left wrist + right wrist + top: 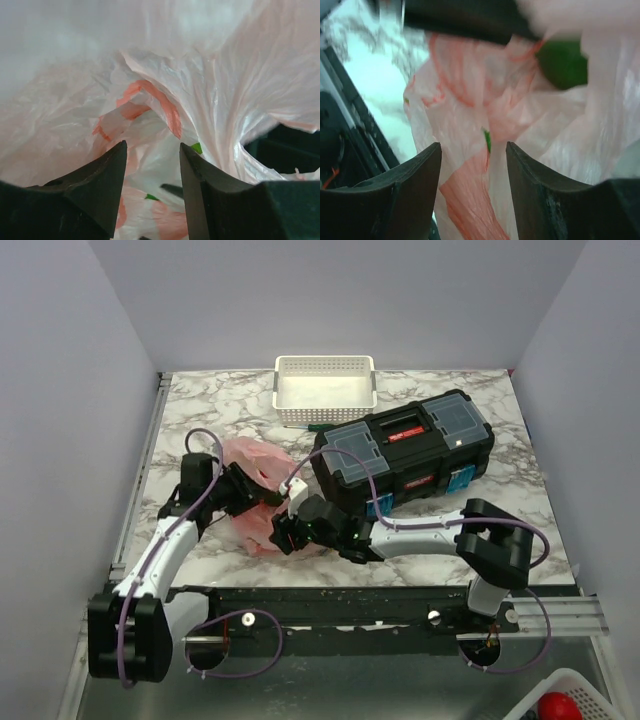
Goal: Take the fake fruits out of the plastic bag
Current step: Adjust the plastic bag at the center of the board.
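Observation:
The pink plastic bag [250, 453] lies crumpled on the marble table, left of the toolbox. My left gripper [248, 502] is at its left side. In the left wrist view this gripper [152, 145] is open, and the bag's film [215, 100] fills the view beyond its fingers. My right gripper [284, 533] is at the bag's near edge. It is open [473, 145], and a twisted strip of bag [470, 200] runs loosely between the jaws. One green fake fruit [562, 62] shows in the bag, partly covered by film. The other fruits are hidden.
A black toolbox [405, 450] stands right of the bag, against my right arm. A white perforated basket [325, 362] sits at the back, with a green-handled screwdriver [315, 426] in front of it. Off the table at bottom right, another white basket [575, 680] holds a red round thing [558, 707].

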### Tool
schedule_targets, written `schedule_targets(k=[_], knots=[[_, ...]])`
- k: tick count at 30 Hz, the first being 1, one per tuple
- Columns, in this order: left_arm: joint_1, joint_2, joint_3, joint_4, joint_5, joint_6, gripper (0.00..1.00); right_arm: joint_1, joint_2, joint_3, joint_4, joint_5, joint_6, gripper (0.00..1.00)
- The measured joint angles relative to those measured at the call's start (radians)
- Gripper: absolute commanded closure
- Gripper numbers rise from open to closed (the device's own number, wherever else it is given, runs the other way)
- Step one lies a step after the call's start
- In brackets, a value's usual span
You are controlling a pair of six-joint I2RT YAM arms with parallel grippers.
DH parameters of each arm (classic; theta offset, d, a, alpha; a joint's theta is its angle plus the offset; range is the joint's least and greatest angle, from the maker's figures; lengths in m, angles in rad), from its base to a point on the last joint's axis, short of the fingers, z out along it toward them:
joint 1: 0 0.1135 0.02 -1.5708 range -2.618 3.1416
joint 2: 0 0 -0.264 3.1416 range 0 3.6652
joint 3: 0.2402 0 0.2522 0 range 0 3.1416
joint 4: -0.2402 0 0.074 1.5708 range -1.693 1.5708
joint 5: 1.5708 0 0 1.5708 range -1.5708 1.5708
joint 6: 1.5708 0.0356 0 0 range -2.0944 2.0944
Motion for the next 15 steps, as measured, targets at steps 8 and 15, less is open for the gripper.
schedule_targets(k=[8, 15], knots=[[0.054, 0.237, 0.177, 0.055, 0.060, -0.019, 0.50, 0.063, 0.026, -0.179, 0.120, -0.037, 0.018, 0.52], [0.201, 0.387, 0.286, 0.038, 0.048, 0.000, 0.48, 0.100, 0.064, -0.211, 0.151, 0.001, 0.077, 0.48]])
